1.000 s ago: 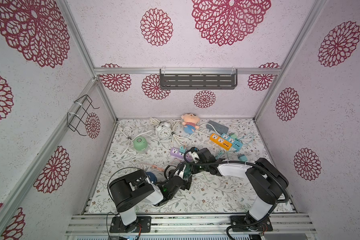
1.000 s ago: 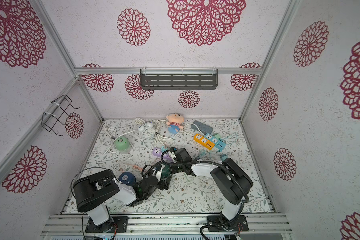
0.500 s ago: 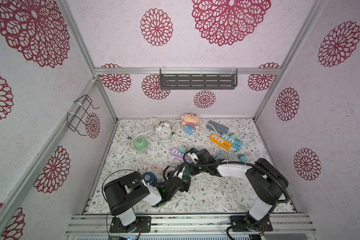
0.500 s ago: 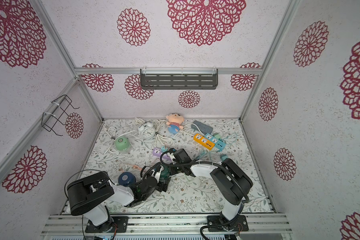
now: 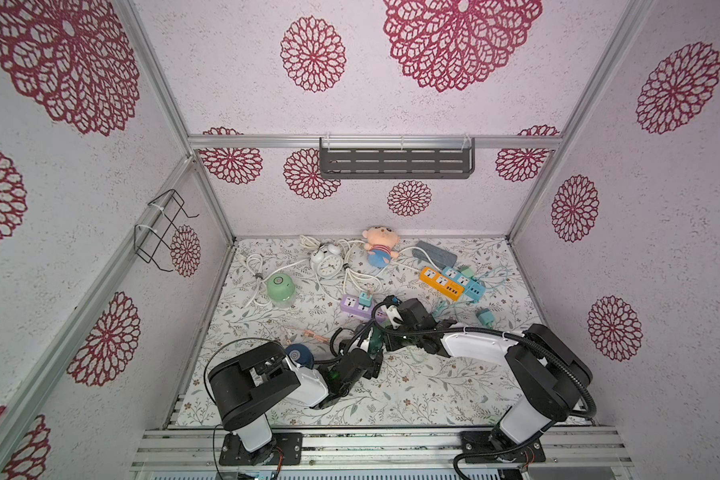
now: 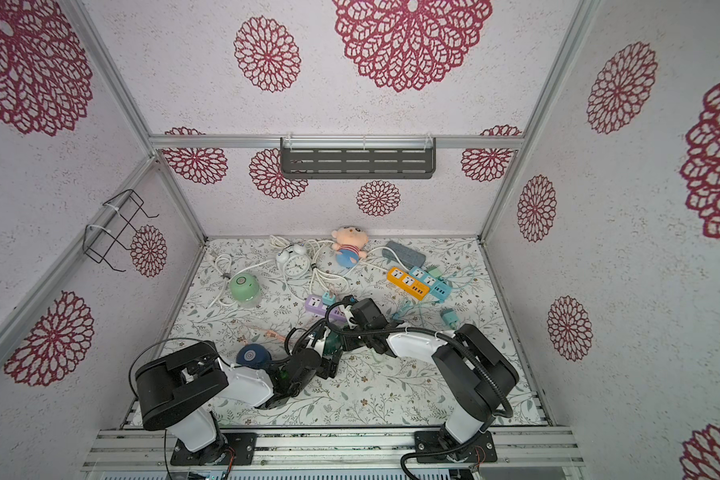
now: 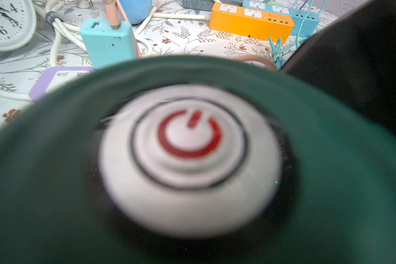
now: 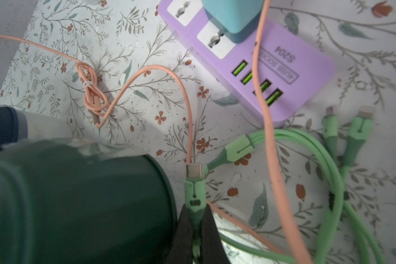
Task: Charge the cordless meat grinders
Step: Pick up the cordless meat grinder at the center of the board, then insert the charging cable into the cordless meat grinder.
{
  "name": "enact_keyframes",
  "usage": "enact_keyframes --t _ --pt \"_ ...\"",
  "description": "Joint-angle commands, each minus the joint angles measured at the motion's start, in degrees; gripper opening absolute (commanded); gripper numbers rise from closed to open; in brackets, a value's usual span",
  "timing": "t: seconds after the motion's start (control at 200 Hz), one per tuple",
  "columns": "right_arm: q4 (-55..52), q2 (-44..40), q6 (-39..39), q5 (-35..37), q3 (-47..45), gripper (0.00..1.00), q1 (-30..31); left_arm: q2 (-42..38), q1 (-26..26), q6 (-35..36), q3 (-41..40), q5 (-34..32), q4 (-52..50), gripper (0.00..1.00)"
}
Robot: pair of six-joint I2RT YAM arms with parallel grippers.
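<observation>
The dark green grinder [image 5: 377, 337] stands mid-table between my two arms. Its top fills the left wrist view, showing a white button [image 7: 188, 160] with a red power sign. My left gripper [image 5: 373, 351] sits close around it; its fingers are hidden. My right gripper [image 8: 195, 212] is shut on the plug of a light green cable [image 8: 193, 182], whose metal tip is next to the dark green grinder [image 8: 78, 201]. The navy blue grinder [image 5: 299, 356] stands by my left arm. The light green grinder [image 5: 280, 286] is at the left rear.
A purple power strip [image 8: 284, 68] with a teal adapter [image 8: 233, 16] and an orange cable [image 8: 188, 114] lies just behind the grinder. Orange and blue strips [image 5: 441, 282], a white alarm clock [image 5: 329, 262], white cords and a doll [image 5: 377, 249] crowd the rear.
My left arm has drawn its elbow back toward the front left, uncovering more of the navy blue grinder. The right gripper, with the green plug, has barely moved.
</observation>
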Motion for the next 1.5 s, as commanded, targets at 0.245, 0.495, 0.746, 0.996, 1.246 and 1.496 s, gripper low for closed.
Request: enact_keyframes --t 0.245,0.495,0.746,0.996,1.246,1.496 --pt "-11.59 -13.33 -7.91 3.51 2.88 0.00 0.06 -14.12 0.59 7.00 0.25 -0.90 -10.36 0.78" --pt "-22.73 -21.85 -16.31 4.91 8.58 0.00 -1.21 -27.75 7.93 15.26 3.33 2.35 -20.80 0.77" --pt "-35.06 -22.02 -22.61 -0.44 19.80 0.00 -0.65 -29.67 13.05 23.31 11.51 9.08 -29.46 0.77" --pt "-38.99 -20.41 -23.15 -3.34 26.24 0.00 1.22 -30.24 13.13 26.62 14.48 11.13 -32.35 0.76" --pt "-39.08 -18.05 -23.20 -3.87 28.13 0.00 3.28 -31.53 13.15 29.04 14.80 10.82 -34.16 0.76" --pt "-38.18 -15.87 -23.12 -4.93 28.29 0.00 3.93 -31.88 13.26 30.49 14.97 10.83 -33.82 0.76"
